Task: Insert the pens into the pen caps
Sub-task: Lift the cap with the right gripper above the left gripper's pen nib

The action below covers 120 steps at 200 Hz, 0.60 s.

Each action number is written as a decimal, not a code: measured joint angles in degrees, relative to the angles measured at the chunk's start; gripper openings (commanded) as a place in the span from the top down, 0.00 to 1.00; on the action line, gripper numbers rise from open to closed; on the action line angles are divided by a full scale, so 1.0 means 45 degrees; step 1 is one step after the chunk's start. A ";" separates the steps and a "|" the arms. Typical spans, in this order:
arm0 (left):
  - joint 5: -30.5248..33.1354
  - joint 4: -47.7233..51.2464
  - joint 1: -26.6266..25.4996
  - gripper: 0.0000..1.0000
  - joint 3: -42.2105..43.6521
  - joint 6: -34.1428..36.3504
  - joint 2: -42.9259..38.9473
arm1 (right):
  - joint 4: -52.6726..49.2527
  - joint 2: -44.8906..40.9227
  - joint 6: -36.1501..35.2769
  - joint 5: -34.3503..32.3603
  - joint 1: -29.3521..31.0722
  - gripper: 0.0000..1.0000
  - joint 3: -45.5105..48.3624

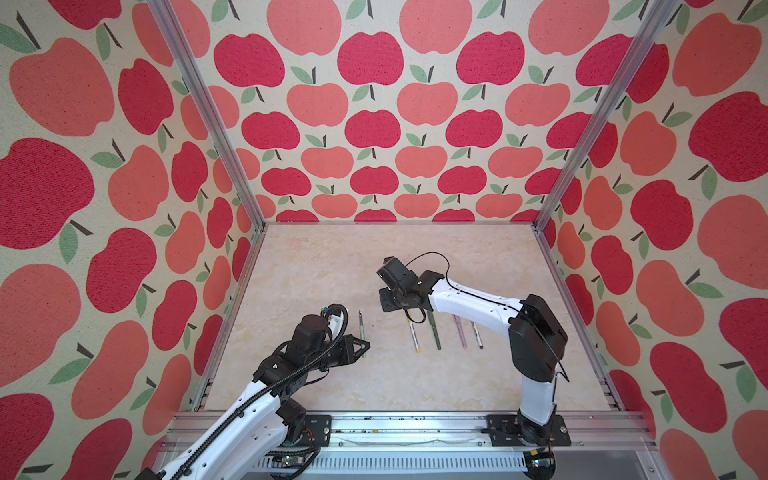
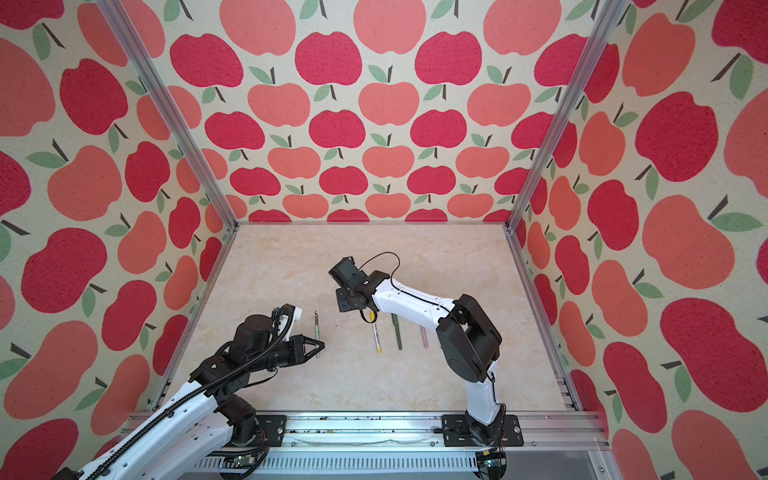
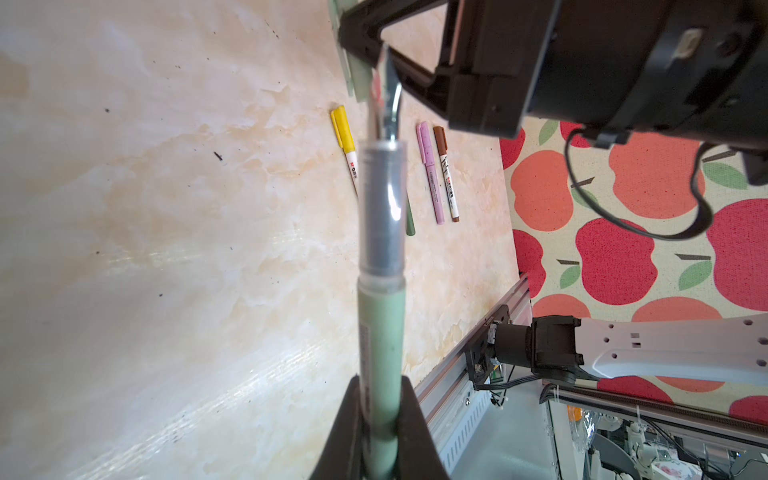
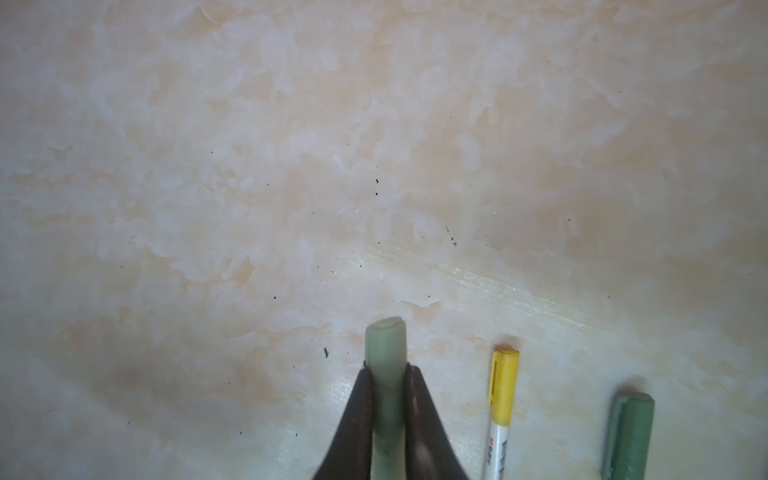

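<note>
Left gripper [image 1: 366, 345]: sitting nearest the lens, over the counter's near-left part, it is pinching the rear of the pale green pen [image 3: 381, 332]. This is leaving the dark tip free and aiming toward the far edge.
Counter [image 1: 311, 270]: carrying four capped pens between its middle and its near edge, slightly toward the right edge.
Right gripper [image 4: 387, 384]: hovering over the counter's middle, jaws pressing together on the pale green cap [image 4: 385, 338]. In the left wrist view it is sitting just beyond the pen's tip, not yet joined to it.
Capped row: the yellow-capped pen [image 1: 414, 337], dark green pen [image 1: 435, 332], pink pen [image 1: 460, 332] and brown-capped pen [image 1: 477, 335] are lying side by side without touching. They are probably lying there as finished pairs, clear of the working space.
Pale green pen: being held roughly level above the counter, probably so the tip can be pushed straight in. It looks like the last pen waiting for its cap.
Pale green cap: poking out past the fingertips; which end is the mouth I cannot tell.
</note>
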State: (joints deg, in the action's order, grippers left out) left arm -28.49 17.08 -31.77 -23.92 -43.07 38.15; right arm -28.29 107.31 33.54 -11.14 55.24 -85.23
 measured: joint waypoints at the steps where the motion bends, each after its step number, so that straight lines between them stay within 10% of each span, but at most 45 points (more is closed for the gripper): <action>1: 0.0015 -0.0049 -0.0024 1.00 0.0010 -0.0005 0.0029 | 0.0029 -0.0039 0.0019 0.0000 -0.0010 0.96 0.0029; 120: 0.0393 -0.2681 -0.1073 1.00 0.0155 -0.0267 0.2191 | 0.3079 -0.2472 0.1870 0.2074 -0.0413 0.96 0.1739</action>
State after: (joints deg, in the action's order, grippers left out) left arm -26.72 5.02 -36.60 -23.22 -44.27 48.01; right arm -14.44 96.18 41.95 -1.80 53.39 -77.41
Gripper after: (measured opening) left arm 0.134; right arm 0.145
